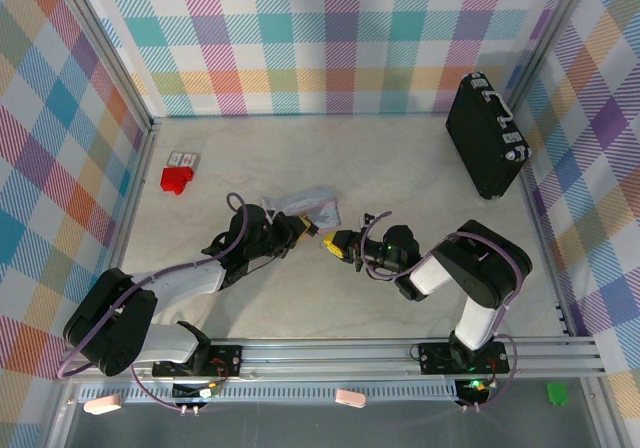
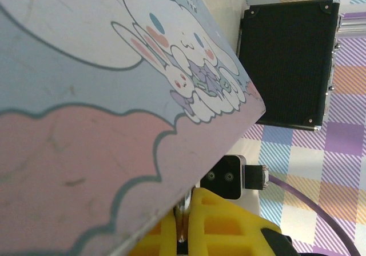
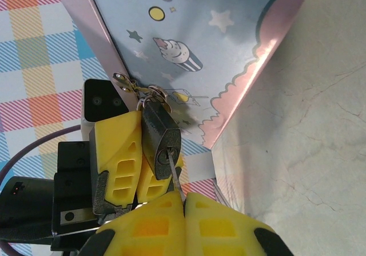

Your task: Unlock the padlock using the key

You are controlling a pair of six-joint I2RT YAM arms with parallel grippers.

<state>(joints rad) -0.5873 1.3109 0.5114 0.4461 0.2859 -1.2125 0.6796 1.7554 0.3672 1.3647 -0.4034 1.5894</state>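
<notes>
Key (image 3: 175,173) tip in the padlock (image 3: 162,136) slot, mid-frame; right pincer (image 3: 184,202) clenched on it, left pincer (image 3: 137,159) clamping the padlock. I'd twist gently, staying straight.

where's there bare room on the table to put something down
Free: far table strip between red block and black case, behind the tin; near middle before the rail. Crowded: centre, where left hand and right hand meet at the padlock.

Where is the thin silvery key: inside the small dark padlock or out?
In, tip at least: the key runs from the right gripper into the keyhole of the padlock.
</notes>
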